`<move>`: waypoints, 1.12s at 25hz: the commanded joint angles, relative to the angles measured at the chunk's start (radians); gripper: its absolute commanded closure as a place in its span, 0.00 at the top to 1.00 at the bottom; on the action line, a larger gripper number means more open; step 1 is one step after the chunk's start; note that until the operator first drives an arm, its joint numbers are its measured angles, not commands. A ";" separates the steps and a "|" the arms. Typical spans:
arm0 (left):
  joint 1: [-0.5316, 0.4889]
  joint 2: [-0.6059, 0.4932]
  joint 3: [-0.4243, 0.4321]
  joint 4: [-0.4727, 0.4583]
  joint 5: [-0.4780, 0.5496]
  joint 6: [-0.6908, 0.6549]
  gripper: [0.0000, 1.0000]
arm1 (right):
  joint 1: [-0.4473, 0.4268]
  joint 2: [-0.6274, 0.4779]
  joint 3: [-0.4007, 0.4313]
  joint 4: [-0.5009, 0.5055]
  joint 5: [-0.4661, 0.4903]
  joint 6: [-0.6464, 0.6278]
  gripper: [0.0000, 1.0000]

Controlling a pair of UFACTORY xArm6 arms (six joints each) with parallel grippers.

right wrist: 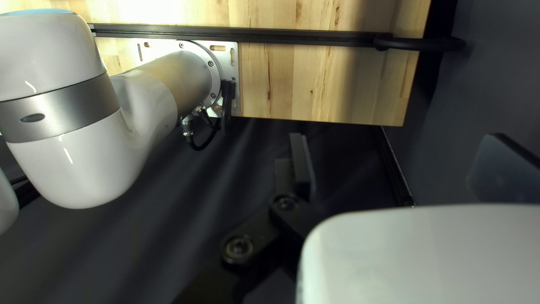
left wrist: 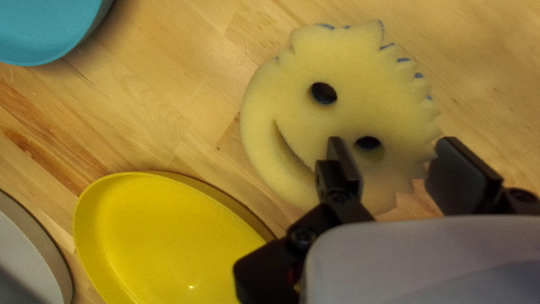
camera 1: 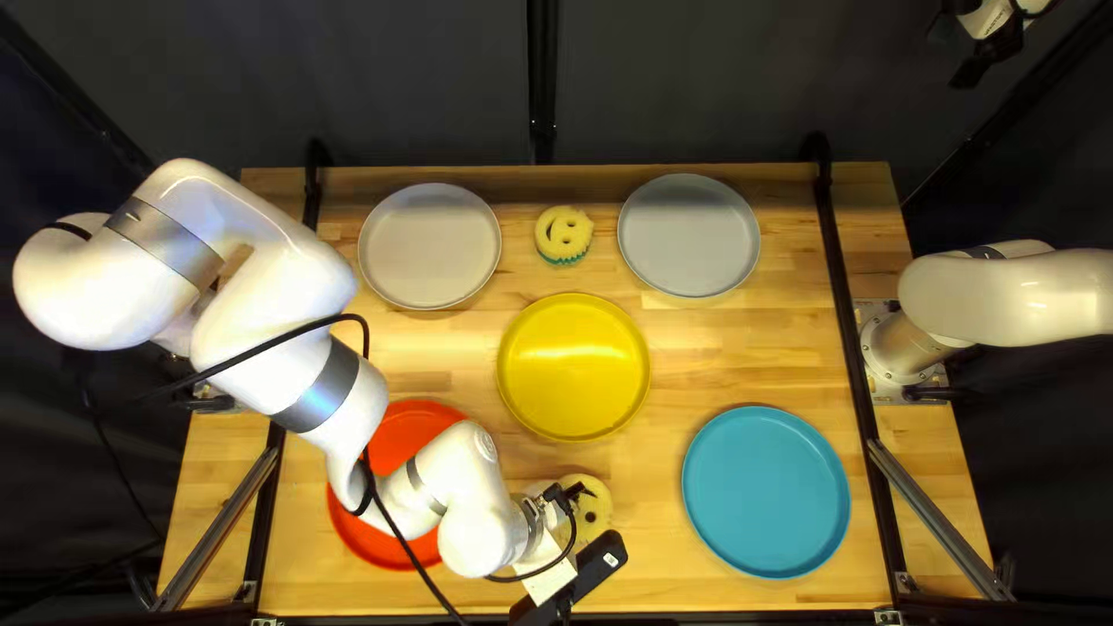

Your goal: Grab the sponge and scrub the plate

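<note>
So my wooden table (camera 1: 696,359) is filling most of the top left view, with my jointed white left arm (camera 1: 278,301) bending over it and my white right arm (camera 1: 1009,299) standing at the other side. Next size down, the round blue plate (camera 1: 765,490), round yellow plate (camera 1: 574,366), partly hidden round red plate (camera 1: 423,431) and two round grey plates (camera 1: 689,235) are sitting on the wood. Can't tell which one is needing the scrub.

My black right gripper (right wrist: 398,136) is hanging out past the table, spread wide and grasping nothing. My black left gripper (left wrist: 394,143) is also gaping, holding nothing, over the pale yellow smiley foam sponge (left wrist: 340,115), which is lying near the table's near edge, between red and blue. A round yellow sponge with a green underside (camera 1: 564,244) is sitting between the greys.

Tip for the pick: one of the left fingers (left wrist: 343,169) is overlapping the face and the other is sitting by the crinkled edge. The gap is looking narrower than the whole face, so I'd be aiming for a chunk near that edge, lowering slowly without scraping wood, then squeezing gently, since foam is probably squashing easily.
</note>
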 commanded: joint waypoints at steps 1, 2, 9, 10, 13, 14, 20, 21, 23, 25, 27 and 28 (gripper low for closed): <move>-0.003 -0.004 0.013 0.019 -0.008 -0.027 0.00 | 0.000 0.000 0.000 0.000 0.000 0.000 1.00; -0.003 -0.016 0.022 0.016 -0.004 -0.028 0.00 | 0.000 0.000 0.000 0.000 0.000 0.000 1.00; 0.001 -0.142 0.073 -0.116 0.065 0.094 0.00 | 0.000 0.000 0.000 0.000 0.000 0.000 1.00; 0.002 -0.156 0.078 -0.139 0.074 0.118 0.00 | 0.000 0.000 0.000 0.000 0.000 0.000 1.00; 0.013 -0.207 0.099 -0.261 0.103 0.256 0.00 | 0.000 0.000 0.000 0.000 0.000 0.000 1.00; 0.017 -0.220 0.104 -0.316 0.115 0.324 0.00 | 0.000 0.000 0.000 0.000 0.000 0.000 1.00; 0.021 -0.297 0.164 -0.490 0.152 0.559 0.00 | 0.000 0.000 0.000 0.000 0.000 0.000 1.00; 0.022 -0.327 0.195 -0.522 0.145 0.614 0.00 | 0.000 0.000 0.000 0.000 0.000 0.000 1.00; 0.021 -0.373 0.252 -0.561 0.115 0.694 0.00 | 0.000 0.000 0.000 0.000 0.000 0.000 1.00; 0.017 -0.424 0.317 -0.592 0.066 0.775 0.00 | 0.000 0.000 0.000 0.000 0.000 0.000 1.00; 0.005 -0.494 0.405 -0.603 -0.002 0.834 0.00 | 0.000 0.000 0.000 0.000 0.000 0.000 1.00; 0.001 -0.515 0.433 -0.603 -0.022 0.846 0.00 | 0.000 0.000 0.000 0.000 0.000 0.000 1.00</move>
